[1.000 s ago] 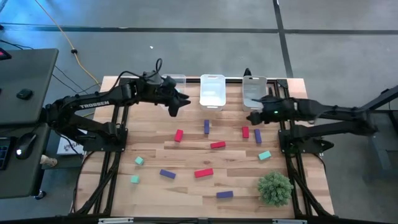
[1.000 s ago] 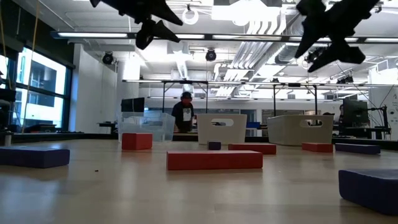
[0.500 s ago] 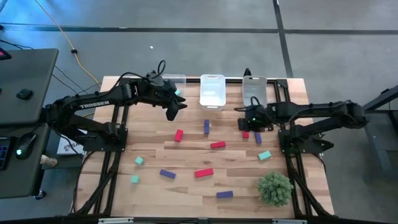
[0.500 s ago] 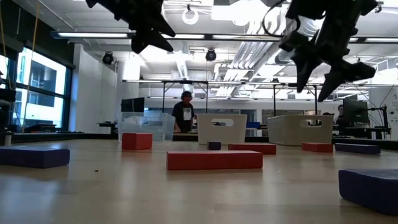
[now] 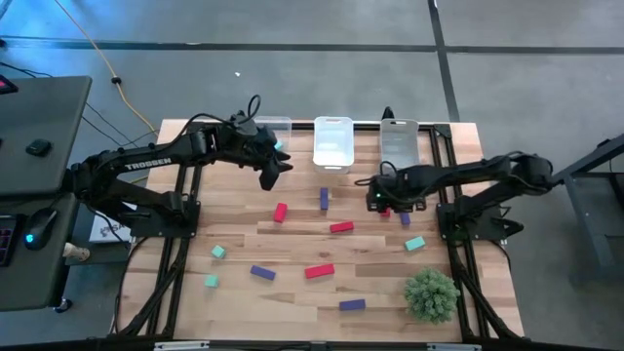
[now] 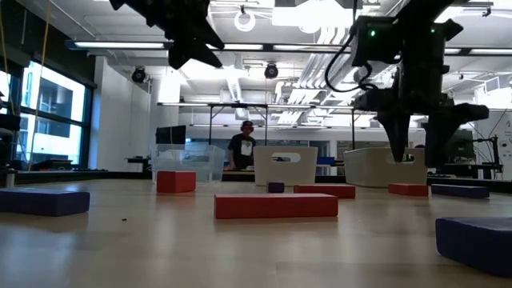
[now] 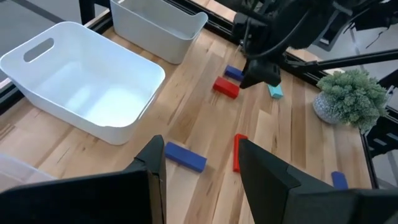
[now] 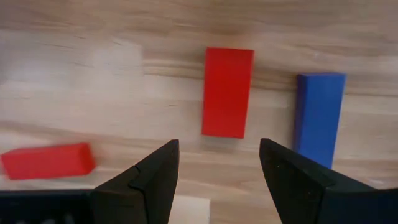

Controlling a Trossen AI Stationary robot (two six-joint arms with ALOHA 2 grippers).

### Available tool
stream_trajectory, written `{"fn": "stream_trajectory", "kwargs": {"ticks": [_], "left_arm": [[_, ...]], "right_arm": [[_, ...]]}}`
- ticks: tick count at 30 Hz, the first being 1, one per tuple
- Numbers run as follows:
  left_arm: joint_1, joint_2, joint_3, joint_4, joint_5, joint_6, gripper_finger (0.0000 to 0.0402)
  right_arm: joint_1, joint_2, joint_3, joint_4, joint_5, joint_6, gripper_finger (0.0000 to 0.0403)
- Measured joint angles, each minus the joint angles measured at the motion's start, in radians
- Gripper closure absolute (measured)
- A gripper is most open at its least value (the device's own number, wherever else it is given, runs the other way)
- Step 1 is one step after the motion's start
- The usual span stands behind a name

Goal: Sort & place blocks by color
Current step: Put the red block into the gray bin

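Observation:
Red, purple and teal blocks lie flat and scattered on the wooden table (image 5: pixel 292 292). My right gripper (image 5: pixel 382 200) is open and points down, its fingers standing above and to either side of a red block (image 8: pixel 227 92) without touching it. A purple block (image 8: pixel 319 118) lies just beside that one, and another red block (image 8: pixel 46 160) lies farther off. In the low view my right gripper (image 6: pixel 416 144) hangs above the red block (image 6: pixel 408 190). My left gripper (image 5: pixel 271 168) is open (image 7: pixel 199 152) and held high near the clear bin (image 5: pixel 276 127).
Three bins stand along the far edge: the clear one, a white bin (image 5: pixel 332 142) and a pale bin (image 5: pixel 398 142). A fuzzy green plant ball (image 5: pixel 430 294) sits near the right front corner. A person (image 6: pixel 244 148) stands in the room beyond the table.
My right gripper has moved from beside the pale bin toward the table's left and near edge. It has come down and tipped to point straight down over the red block next to the purple one. The blocks have stayed where they were.

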Motion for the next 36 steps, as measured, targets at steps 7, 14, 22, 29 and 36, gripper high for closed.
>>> {"fn": "stream_trajectory", "kwargs": {"ticks": [7, 14, 22, 29, 36], "left_arm": [[0.000, 0.000, 0.000, -0.012, 0.000, 0.024, 0.0284], [0.000, 0.000, 0.000, -0.012, 0.000, 0.038, 0.0284], [0.000, 0.000, 0.000, -0.012, 0.000, 0.045, 0.0284], [0.000, 0.000, 0.000, -0.031, 0.000, 0.045, 0.0284], [0.000, 0.000, 0.000, -0.051, 0.000, 0.045, 0.0284]], "right_arm": [[-0.001, 0.089, 0.000, 0.055, 0.000, -0.001, 0.0190], [-0.001, 0.168, 0.000, 0.071, 0.005, 0.002, 0.0190], [0.000, 0.220, 0.003, 0.097, 0.024, -0.001, 0.0190], [0.000, 0.219, 0.003, 0.105, 0.028, -0.001, 0.0240], [0.000, 0.219, 0.002, 0.104, 0.033, -0.013, 0.0292]]}}
